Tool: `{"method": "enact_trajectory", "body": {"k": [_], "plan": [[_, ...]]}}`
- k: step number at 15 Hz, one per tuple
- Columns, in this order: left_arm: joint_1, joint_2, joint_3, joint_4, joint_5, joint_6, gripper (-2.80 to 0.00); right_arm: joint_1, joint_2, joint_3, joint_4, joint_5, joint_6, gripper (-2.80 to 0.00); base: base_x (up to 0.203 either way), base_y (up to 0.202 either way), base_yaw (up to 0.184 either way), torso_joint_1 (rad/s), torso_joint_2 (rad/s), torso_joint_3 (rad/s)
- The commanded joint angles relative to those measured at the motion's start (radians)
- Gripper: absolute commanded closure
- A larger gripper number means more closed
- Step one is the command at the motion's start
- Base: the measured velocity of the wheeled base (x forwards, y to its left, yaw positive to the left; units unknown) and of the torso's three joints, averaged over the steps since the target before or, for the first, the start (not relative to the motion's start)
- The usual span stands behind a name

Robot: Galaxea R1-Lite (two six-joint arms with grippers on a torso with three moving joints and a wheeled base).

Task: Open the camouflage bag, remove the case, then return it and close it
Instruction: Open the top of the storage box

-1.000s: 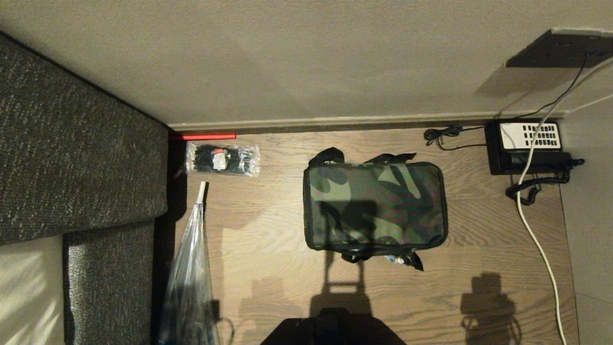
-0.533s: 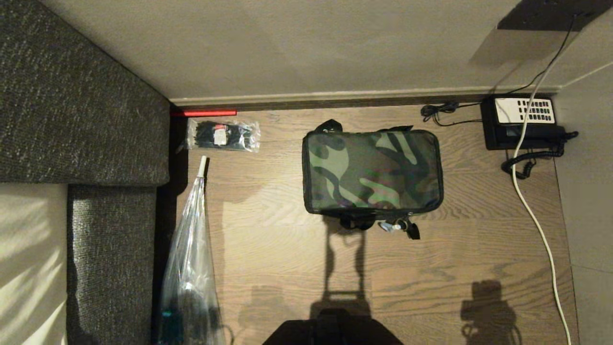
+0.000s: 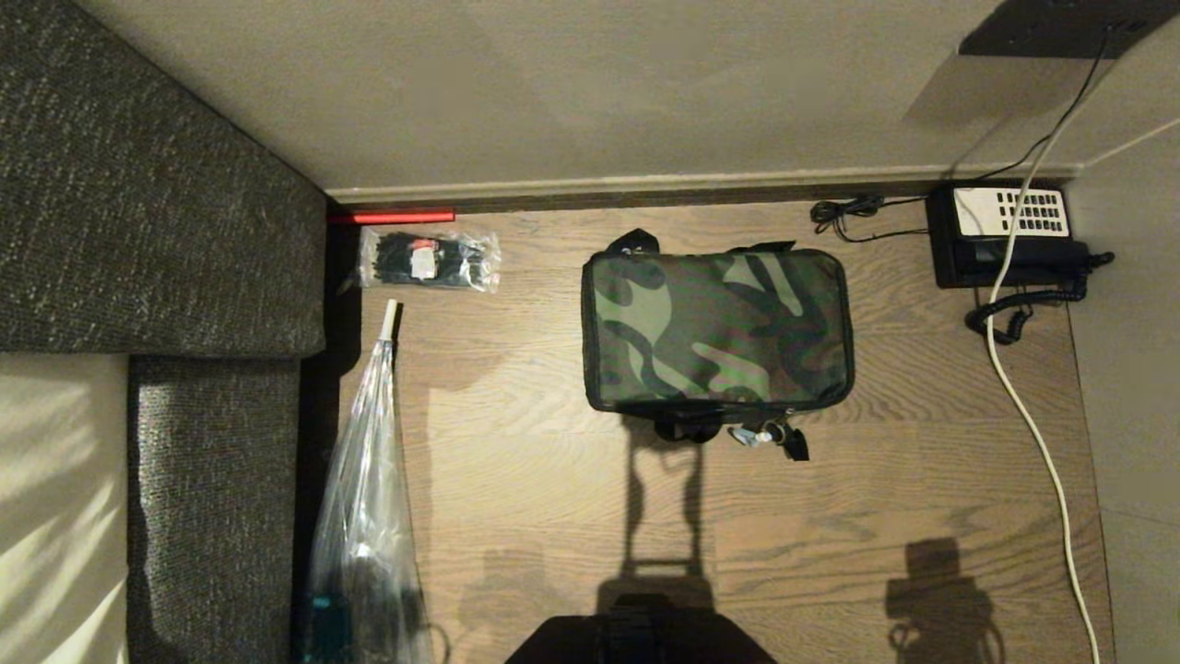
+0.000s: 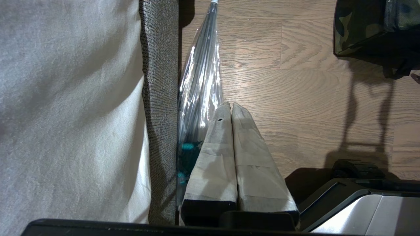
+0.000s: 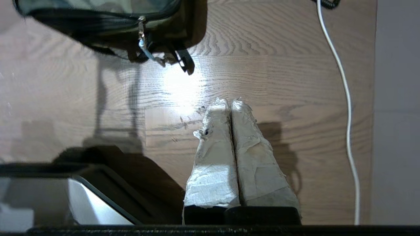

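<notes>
Camouflage bag zipped on wood floor by wall; left hand, right hand clenched, seemingly empty.

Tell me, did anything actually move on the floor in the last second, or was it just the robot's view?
Only the view shifted: the whole scene slid at once, so the head camera moved, not the objects. The camouflage bag lies zipped shut between the telephone and the clear plastic bag. Left gripper and right gripper remain shut, holding nothing.
</notes>
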Motion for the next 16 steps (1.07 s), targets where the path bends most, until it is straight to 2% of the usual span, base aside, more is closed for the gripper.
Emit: {"method": "enact_trajectory", "body": {"k": [1,2,3,5,7,10,11,13,15,16], "plan": [[0.0,-0.002,0.0,0.0,0.0,-0.001,0.0,0.0,-0.031,-0.034,0.019,0.006,0.008,0.0,0.0,0.0,0.0,0.0,0.0,0.0],[0.0,-0.002,0.0,0.0,0.0,-0.001,0.0,0.0,-0.031,-0.097,0.058,0.022,0.036,0.0,0.0,0.0,0.0,0.0,0.0,0.0],[-0.001,-0.002,0.0,0.0,0.0,-0.001,0.0,0.0,-0.031,-0.212,0.166,0.054,0.075,0.0,0.0,0.0,0.0,0.0,0.0,0.0],[-0.001,-0.002,0.0,0.0,0.0,-0.001,0.0,0.0,-0.03,-0.488,0.493,0.166,0.146,0.0,0.0,0.0,0.0,0.0,0.0,0.0],[0.0,-0.002,0.0,0.0,0.0,-0.001,0.0,0.0,-0.006,-0.634,0.63,0.278,0.202,0.0,0.0,0.0,0.0,0.0,0.0,0.0],[0.0,-0.002,0.0,0.0,0.0,-0.001,0.0,0.027,0.258,-0.771,0.636,0.312,0.343,0.0,0.0,0.0,0.0,0.0,0.0,0.0],[0.0,-0.002,0.0,0.0,0.0,-0.001,0.0,0.041,0.406,-0.793,0.616,0.322,0.374,0.0,0.0,0.0,0.0,0.0,0.0,0.0],[0.0,-0.002,0.0,0.0,0.0,-0.001,0.0,0.067,0.725,-0.785,0.554,0.339,0.386,0.0,0.0,0.0,0.0,0.0,0.0,0.0],[-0.001,-0.002,0.0,0.0,0.0,-0.001,0.0,0.086,0.999,-0.696,0.403,0.346,0.386,0.0,0.0,0.0,0.0,0.0,0.0,0.0],[-0.001,-0.002,0.0,0.0,0.0,-0.001,0.0,0.099,1.133,-0.646,0.263,0.332,0.386,0.0,0.0,0.0,0.0,0.0,0.0,0.0]]}}
